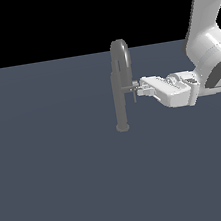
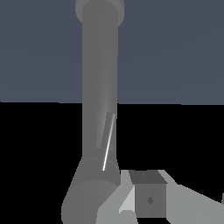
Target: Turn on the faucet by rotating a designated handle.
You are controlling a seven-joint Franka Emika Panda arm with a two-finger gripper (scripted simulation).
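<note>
The faucet [image 1: 118,91] is a tall grey pipe with an arched top, standing on a small round base [image 1: 123,127]. Its handle [image 1: 128,86] is a short dark stub sticking out sideways about halfway up, toward the exterior view's right. My gripper [image 1: 136,85] reaches in from that side, its tips right at the end of the handle. The fingers look pressed together, with nothing held between them. In the wrist view the pipe [image 2: 99,87] fills the middle. The handle [image 2: 108,140] shows as a thin bar with a bright edge, just beyond the dark fingertips [image 2: 148,199].
The faucet stands on a flat blue-grey floor [image 1: 53,182]. The white arm [image 1: 207,36] comes down from the upper right of the exterior view. No other objects show.
</note>
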